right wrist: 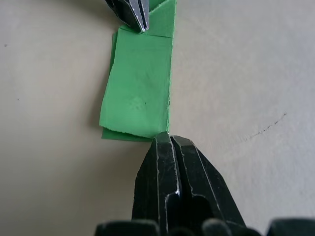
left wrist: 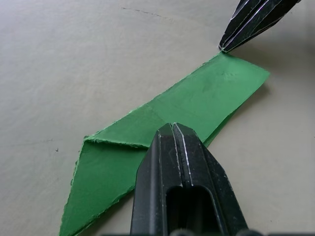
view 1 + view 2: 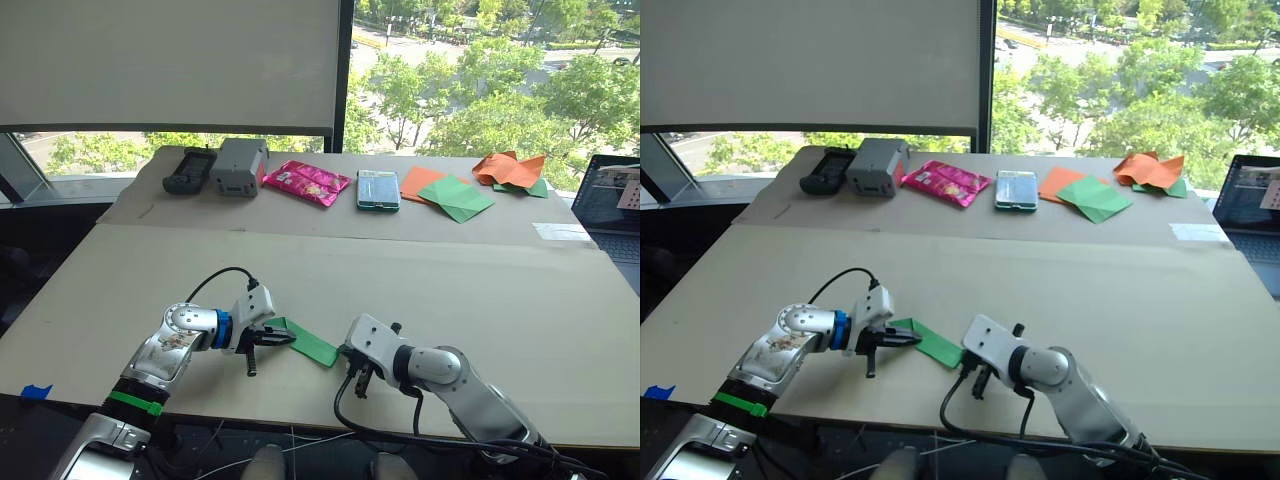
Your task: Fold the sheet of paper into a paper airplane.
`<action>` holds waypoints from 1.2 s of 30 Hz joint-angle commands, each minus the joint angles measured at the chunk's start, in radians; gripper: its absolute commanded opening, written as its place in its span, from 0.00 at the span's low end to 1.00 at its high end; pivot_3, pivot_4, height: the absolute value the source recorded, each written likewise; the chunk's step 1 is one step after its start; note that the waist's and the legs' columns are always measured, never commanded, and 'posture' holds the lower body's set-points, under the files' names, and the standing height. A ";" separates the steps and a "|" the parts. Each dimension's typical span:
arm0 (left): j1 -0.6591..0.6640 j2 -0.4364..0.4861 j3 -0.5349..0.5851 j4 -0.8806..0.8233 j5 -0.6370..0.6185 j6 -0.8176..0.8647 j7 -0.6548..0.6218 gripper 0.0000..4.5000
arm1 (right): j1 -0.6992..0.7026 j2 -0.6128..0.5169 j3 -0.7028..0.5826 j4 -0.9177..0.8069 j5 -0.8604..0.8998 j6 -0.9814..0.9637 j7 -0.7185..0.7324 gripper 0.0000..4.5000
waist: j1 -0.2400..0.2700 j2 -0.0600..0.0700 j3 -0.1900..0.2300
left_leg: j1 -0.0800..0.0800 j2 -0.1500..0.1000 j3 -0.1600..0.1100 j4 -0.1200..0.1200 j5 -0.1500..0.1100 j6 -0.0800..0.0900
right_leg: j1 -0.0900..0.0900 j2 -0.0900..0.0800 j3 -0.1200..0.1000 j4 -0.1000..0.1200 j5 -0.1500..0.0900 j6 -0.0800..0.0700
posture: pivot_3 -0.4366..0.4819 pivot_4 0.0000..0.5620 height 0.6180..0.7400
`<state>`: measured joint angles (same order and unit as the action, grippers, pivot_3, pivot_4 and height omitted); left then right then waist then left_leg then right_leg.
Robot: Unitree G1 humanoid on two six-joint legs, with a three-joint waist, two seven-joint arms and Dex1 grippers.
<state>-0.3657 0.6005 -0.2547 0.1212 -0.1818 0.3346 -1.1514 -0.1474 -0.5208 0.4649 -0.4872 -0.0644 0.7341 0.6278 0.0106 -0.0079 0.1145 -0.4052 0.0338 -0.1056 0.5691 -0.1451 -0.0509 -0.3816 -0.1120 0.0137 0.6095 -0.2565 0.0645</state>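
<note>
— Where's the paper airplane (image 3: 305,341) at?

— Flat on the table (image 3: 420,280), close to the near edge, between the two arms. It's a narrow green wedge of stacked layers, the pointed nose toward the left arm, the blunt tail toward the right one.

— And the grippers?

— The left gripper (image 2: 173,129) has its fingers pressed together, tips bearing down on the paper between its long edges, about midway along. The right gripper (image 1: 166,136) is closed too, pinching the corner of the tail end.

— So what worries you?

— Two things, I'd guess. The layers at the tail look a little offset, one edge peeking out under the other. If the right tip pushes inward, toward nine o'clock, the layers could slide and the crease go crooked. And the paper is thin; a hard drag by the left tip along the fold might tear or buckle it rather than flatten it.

— Anything nearby to knock?

— No. The orange and green papers (image 3: 455,193), the pink packet (image 3: 306,183), the phone (image 3: 379,190) and the grey box (image 3: 239,166) all sit well apart, up at twelve o'clock on the far side. The laptop (image 3: 615,205) is off at two o'clock.
</note>
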 commanded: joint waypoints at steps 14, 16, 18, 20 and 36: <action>0.010 0.006 -0.027 0.015 0.027 0.002 -0.005 0.00 | -0.088 0.133 -0.105 -0.069 0.146 0.082 -0.018 0.00 | -0.014 0.002 0.005 | -0.002 0.000 0.000 0.000 0.000 0.000 | -0.003 0.000 0.000 0.001 0.000 0.000 | 0.48 0.27 0.84; 0.012 0.007 -0.025 0.013 0.027 0.004 -0.004 0.00 | -0.088 0.134 -0.080 -0.055 0.142 0.080 -0.017 0.00 | -0.015 0.002 0.005 | -0.002 0.000 0.000 0.000 0.000 0.000 | -0.003 0.000 0.000 0.001 0.000 0.000 | 0.48 0.27 0.84; 0.013 0.008 -0.022 0.008 0.025 0.007 -0.004 0.00 | -0.080 0.125 -0.030 -0.013 0.120 0.066 -0.011 0.00 | -0.016 0.002 0.005 | -0.002 0.000 0.000 0.000 0.000 0.000 | -0.003 0.000 0.000 0.001 0.000 0.000 | 0.48 0.27 0.84; 0.009 0.009 -0.018 0.003 0.022 0.011 -0.004 0.00 | -0.076 0.124 -0.001 0.031 0.110 0.067 -0.016 0.00 | -0.018 0.001 0.005 | -0.002 0.000 0.000 0.000 0.000 0.000 | -0.003 0.000 0.000 0.001 0.000 0.000 | 0.48 0.27 0.84; -0.050 -0.022 -0.007 -0.018 -0.010 0.037 -0.010 0.00 | -0.049 0.082 0.061 0.151 0.089 0.083 -0.037 0.00 | -0.024 0.001 0.005 | -0.002 0.000 0.000 -0.001 0.000 0.000 | -0.003 0.000 0.000 0.001 0.000 0.000 | 0.48 0.27 0.84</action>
<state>-0.3980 0.5805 -0.2611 0.1043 -0.1967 0.3898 -1.1592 -0.2219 -0.4219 0.5006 -0.4032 0.0503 0.7580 0.6030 -0.0137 -0.0071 0.1194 -0.4067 0.0343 -0.1057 0.5685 -0.1451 -0.0507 -0.3851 -0.1117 0.0135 0.6103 -0.2565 0.0646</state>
